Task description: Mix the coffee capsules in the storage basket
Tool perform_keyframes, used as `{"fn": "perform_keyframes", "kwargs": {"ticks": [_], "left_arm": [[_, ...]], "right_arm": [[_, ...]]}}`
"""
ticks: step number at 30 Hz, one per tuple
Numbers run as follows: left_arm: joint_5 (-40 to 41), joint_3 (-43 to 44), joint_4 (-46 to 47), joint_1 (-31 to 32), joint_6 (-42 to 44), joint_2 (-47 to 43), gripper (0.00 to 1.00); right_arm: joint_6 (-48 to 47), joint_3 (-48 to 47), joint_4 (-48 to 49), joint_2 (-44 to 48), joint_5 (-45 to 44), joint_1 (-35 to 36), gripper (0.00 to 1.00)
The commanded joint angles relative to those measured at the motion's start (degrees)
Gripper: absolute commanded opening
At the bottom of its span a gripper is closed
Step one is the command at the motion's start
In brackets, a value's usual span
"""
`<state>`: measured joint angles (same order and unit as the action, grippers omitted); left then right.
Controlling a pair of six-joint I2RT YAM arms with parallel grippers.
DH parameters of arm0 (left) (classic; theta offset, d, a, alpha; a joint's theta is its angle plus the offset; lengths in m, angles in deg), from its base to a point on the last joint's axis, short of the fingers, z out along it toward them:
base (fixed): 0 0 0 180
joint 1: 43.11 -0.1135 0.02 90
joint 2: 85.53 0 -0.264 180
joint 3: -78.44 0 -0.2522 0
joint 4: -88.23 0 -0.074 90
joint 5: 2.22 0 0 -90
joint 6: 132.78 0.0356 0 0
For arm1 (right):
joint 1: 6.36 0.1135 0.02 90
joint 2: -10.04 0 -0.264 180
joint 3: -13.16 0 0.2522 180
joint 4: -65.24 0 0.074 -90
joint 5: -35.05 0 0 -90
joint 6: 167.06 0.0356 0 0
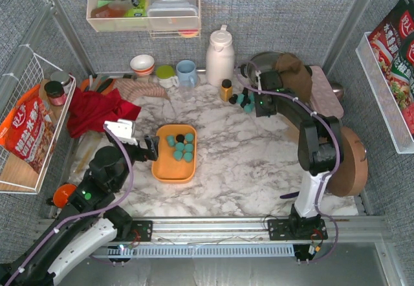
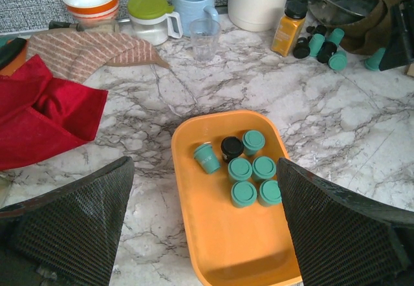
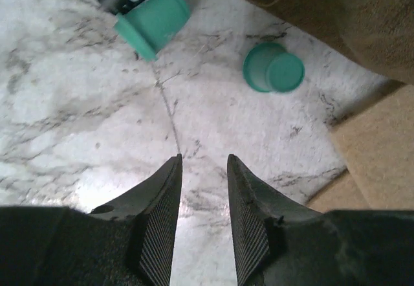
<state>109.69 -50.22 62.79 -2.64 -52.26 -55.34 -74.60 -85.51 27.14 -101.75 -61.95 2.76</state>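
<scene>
Now | storage basket [image 2: 226,241]: seven coffee capsules [image 2: 240,169] (six teal; one black)

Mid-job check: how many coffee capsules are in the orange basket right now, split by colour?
Teal capsules: 6
Black capsules: 1
Total in the storage basket: 7

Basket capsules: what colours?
Six teal capsules and one black capsule, in the orange basket. Clearest in the left wrist view.
</scene>
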Motion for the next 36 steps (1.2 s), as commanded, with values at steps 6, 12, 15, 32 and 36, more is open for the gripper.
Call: {"fn": "perform_keyframes", "kwargs": {"ticks": [6, 12, 15, 32, 36], "left_arm": [[-0.35, -0.04, 0.57, -0.12, 0.07, -0.12, 0.99], [0.06, -0.22, 0.60, -0.09, 0.07, -0.80, 0.99], [-0.09, -0.18, 0.56, -0.13, -0.02, -0.54, 0.99], [-0.53, -0.14, 0.52, -0.12, -0.02, -0.20, 0.99], [-0.66, -0.14, 0.39, -0.13, -0.10, -0.24, 0.99]], "right_arm": [[3.41, 0.62, 3.27, 2.95, -9.20, 0.45, 0.43], [8.06, -6.28, 4.02, -3.77, -13.26, -2.66, 0.43], [7.87, -8.93, 4.69, -6.30, -11.82, -3.45, 0.42], [7.66, -4.41, 4.69, -5.49, -7.41, -4.73, 0.23], [7.24, -3.19, 3.21, -5.00, -7.44, -4.64, 0.23]]}}
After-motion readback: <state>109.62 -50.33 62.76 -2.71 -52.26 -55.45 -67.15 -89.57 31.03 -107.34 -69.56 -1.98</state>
